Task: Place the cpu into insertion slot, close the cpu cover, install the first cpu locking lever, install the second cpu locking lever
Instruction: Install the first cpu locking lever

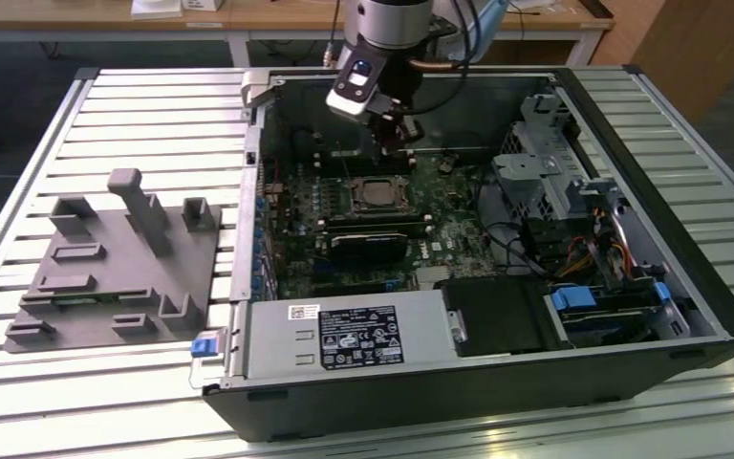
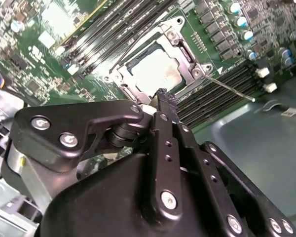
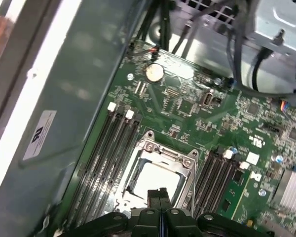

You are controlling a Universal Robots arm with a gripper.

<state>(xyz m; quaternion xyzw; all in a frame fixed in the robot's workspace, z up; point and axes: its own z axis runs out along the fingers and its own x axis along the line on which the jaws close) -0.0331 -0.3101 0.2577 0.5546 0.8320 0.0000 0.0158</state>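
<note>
The cpu lies flat in the insertion slot on the green motherboard, inside the open computer case. In both wrist views its silver-grey top shows through the window of the cpu cover, which lies down around it. A thin silvery locking lever juts from one socket corner across the memory slots. My gripper hangs just above the socket's edge. Its black fingers are shut together with nothing between them.
Long black memory slots flank the socket on both sides. A black card sits in front of the socket, with a power supply nearer still. Drive cages and cables fill the exterior view's right. A grey fixture lies outside the case.
</note>
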